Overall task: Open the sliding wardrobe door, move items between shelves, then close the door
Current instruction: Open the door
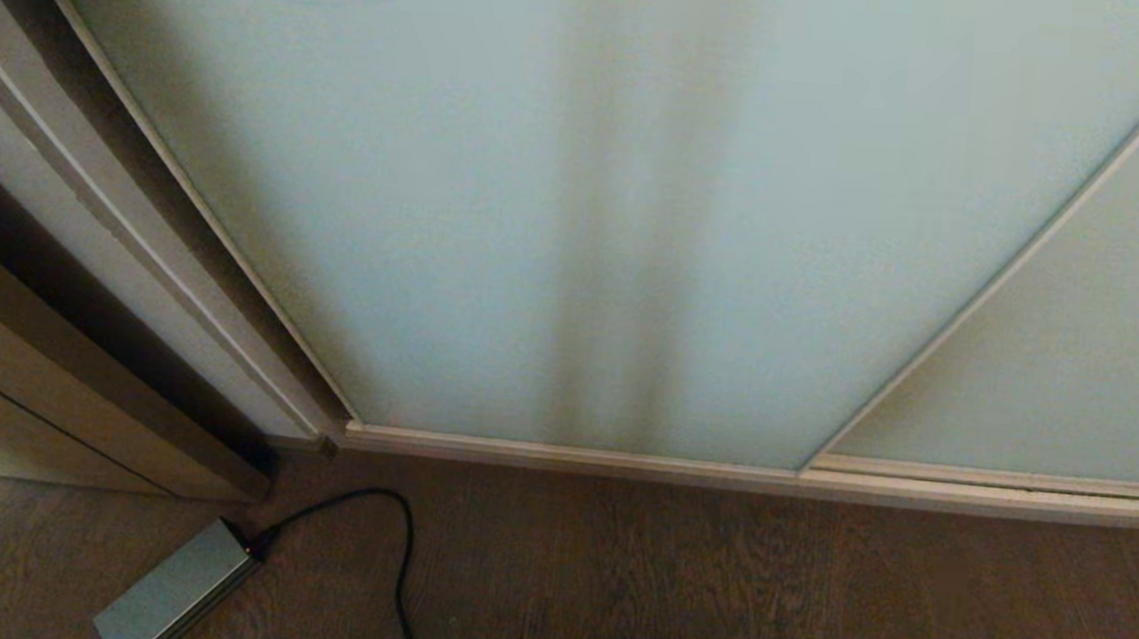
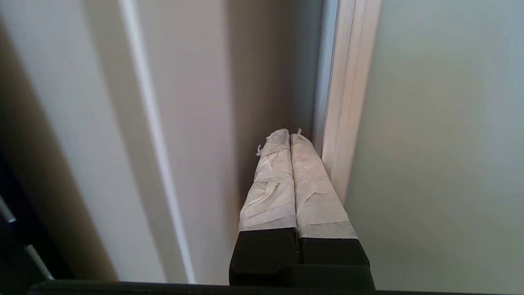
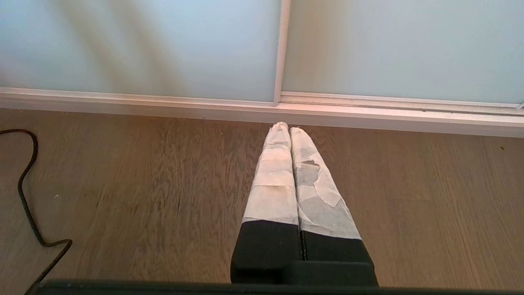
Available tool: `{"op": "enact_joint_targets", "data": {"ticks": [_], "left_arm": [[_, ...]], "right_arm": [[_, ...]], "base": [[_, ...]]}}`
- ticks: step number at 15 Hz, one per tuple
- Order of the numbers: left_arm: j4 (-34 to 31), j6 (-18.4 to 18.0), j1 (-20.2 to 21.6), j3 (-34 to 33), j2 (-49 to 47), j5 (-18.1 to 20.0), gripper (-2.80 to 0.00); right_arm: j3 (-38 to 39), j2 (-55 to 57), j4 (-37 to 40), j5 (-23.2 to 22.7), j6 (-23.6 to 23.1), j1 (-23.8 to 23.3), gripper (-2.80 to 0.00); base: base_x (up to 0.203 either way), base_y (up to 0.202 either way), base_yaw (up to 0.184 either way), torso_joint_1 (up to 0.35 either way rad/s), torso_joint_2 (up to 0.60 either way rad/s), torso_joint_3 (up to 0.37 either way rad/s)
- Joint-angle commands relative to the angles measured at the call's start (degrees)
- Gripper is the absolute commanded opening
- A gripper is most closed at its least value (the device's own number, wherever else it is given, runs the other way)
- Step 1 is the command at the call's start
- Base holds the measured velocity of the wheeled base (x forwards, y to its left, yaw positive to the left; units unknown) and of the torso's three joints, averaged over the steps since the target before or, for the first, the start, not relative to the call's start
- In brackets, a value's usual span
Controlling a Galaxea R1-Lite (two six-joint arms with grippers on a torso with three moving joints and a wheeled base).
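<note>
Now left pincer [image 2: 290, 134] closed, beside door frame [image 2: 346, 123].

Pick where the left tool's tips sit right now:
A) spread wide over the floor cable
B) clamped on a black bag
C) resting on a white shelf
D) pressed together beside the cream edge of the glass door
D: in the left wrist view the left tool has its taped fingers closed together, empty, right next to the cream frame of the sliding door.
</note>
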State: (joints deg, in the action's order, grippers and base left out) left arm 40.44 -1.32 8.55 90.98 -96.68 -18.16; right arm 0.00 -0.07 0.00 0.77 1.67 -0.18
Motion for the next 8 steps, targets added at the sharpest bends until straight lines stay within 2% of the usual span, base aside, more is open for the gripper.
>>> {"op": "enact_joint_targets", "data": {"ticks": [1,8], "left_arm": [[0.17,0.0,-1.17,-1.93,2.46,0.76,-2.8],[0.15,-0.08,-8.79,-9.79,9.31,1.06,-2.8]], "right_arm": [[0.0,0.07,0.0,0.02,0.0,0.01,-2.8],[0.05,0.07,0.0,0.02,0.0,0.01,-2.8]], "base": [[0.0,0.0,0.0,0.0,0.0,0.0],[0.0,0.0,0.0,0.0,0.0,0.0]]}}
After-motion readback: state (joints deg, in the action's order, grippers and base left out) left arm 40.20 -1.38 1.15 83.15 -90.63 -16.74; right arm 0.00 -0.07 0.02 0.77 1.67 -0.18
